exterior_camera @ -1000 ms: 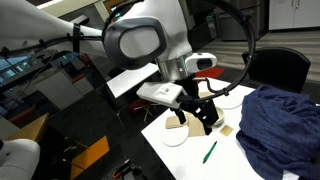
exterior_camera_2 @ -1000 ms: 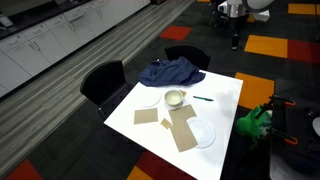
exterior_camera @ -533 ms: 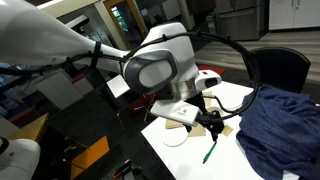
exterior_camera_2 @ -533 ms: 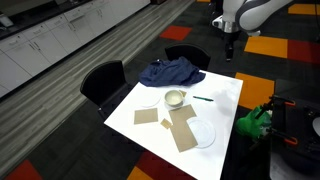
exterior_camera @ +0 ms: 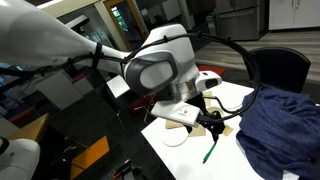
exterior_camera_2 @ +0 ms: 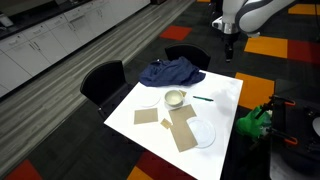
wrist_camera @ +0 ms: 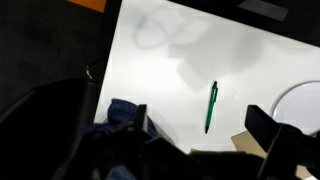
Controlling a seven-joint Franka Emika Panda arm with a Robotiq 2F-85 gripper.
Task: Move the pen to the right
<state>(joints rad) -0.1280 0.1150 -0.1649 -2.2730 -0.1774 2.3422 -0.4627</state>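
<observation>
Wrist view, left to right: blue cloth (wrist_camera: 122,112) bunched at the lower left on the white surface (wrist_camera: 170,60). Next is the pen (wrist_camera: 211,107), green, lying flat on bare surface and running near-vertical in frame. Tan cardboard (wrist_camera: 243,143) sits at the bottom, with a white plate (wrist_camera: 302,100) cut off by the right edge. Gripper (wrist_camera: 198,125) jaws are spread wide with nothing pinched; the pen shows in the gap, untouched. In an exterior view, cardboard pieces (exterior_camera_2: 180,128) sit mid-surface and a small round dish (exterior_camera_2: 175,98) is near the pen (exterior_camera_2: 203,98). The gripper (exterior_camera_2: 228,50) hangs in the air, well apart from the pen.
</observation>
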